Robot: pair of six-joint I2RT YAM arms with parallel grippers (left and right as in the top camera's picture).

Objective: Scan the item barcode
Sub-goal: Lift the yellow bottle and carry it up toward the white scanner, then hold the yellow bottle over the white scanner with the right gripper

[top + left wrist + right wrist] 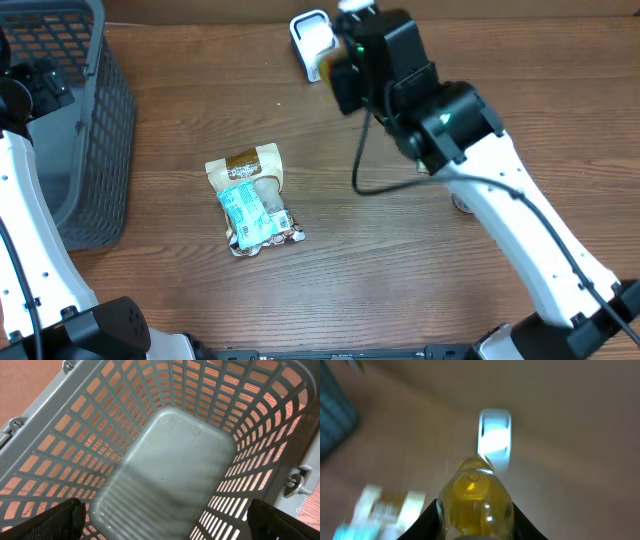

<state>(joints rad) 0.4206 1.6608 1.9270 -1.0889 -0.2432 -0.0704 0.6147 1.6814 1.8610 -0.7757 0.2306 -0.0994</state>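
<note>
My right gripper (475,512) is shut on a clear bottle of yellow liquid (475,497), its black fingers (426,521) pressed on both sides. The bottle points towards a white barcode scanner (494,435) standing just beyond it. From overhead, the right gripper (338,68) hangs at the back of the table right beside the scanner (312,35), and only a sliver of the bottle (319,70) shows. No barcode is readable in the blur. My left gripper (167,522) is open and holds nothing, over the bottom of the grey basket (260,435).
A snack packet (252,198) in white, brown and teal lies on the wooden table left of centre, also blurred at the lower left of the right wrist view (382,507). The grey slatted basket (100,130) stands at the left edge. A black cable (365,180) hangs from the right arm.
</note>
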